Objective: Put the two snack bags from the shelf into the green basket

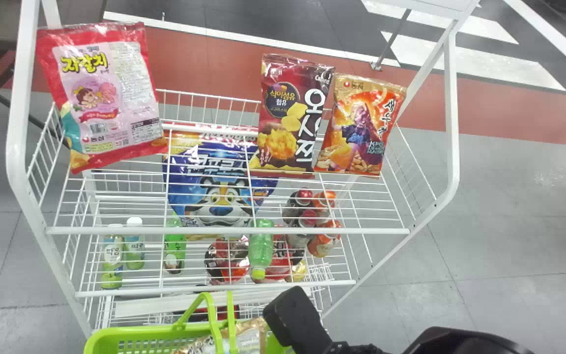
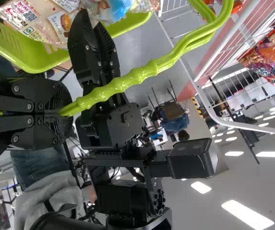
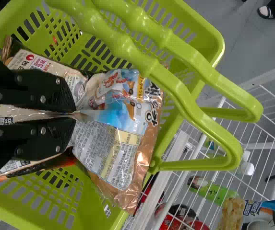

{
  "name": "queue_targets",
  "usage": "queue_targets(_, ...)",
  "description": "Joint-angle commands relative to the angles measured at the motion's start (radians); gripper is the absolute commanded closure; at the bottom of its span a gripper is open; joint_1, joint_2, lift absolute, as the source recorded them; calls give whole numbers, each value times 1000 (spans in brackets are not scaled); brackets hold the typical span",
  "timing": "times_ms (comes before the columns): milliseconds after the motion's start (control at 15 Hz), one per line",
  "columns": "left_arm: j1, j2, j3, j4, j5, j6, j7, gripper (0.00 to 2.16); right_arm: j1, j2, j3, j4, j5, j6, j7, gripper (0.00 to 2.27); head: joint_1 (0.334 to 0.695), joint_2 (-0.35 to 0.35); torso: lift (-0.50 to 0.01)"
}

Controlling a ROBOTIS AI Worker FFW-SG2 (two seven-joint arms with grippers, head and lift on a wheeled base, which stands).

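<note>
The right tool (image 3: 75,115) pinches a snack bag (image 3: 111,155) bearing dense print.

basket (image 1: 116,334): before shelf (image 1: 116,230) | snack bags (image 3: 108,153): in basket | bottles (image 1: 134,248): behind basket

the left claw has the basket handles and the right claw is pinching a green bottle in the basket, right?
The green bottle is wrong: the right wrist view shows the right claw pinching a snack bag in the basket. The left claw does have the basket handles.
</note>
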Motion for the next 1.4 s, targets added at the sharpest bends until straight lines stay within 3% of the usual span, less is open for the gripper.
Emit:
queue_targets(0, -1, 0, 1, -3, 0, 2, 0, 2108, -4, 1, -31, -23, -10, 14, 11, 6, 695, -350, -6)
queue_targets(267, 1, 0, 1, -2, 0, 2, 0, 2108, -14, 27, -149, -111, -18, 14, 28, 87, 695, -350, -6)
queue_targets(533, 1, 0, 4, 1, 0, -1, -2, 2105, -17, 138, -425, -155, -134, 14, 24, 107, 695, -350, -6)
queue_targets(800, -2, 0, 4, 8, 0, -1, -2, 2078, -52, 202, -543, -48, -189, 14, 19, 107, 695, -350, -6)
queue_targets(1200, -9, 0, 4, 17, 0, -1, -2, 2081, -136, 216, -591, 171, -240, -773, -13, 103, 695, -350, -6)
queue_targets(1333, -9, 0, 4, 17, 0, -1, -2, 2081, -176, 218, -610, 234, -245, -890, -13, 103, 695, -350, -6)
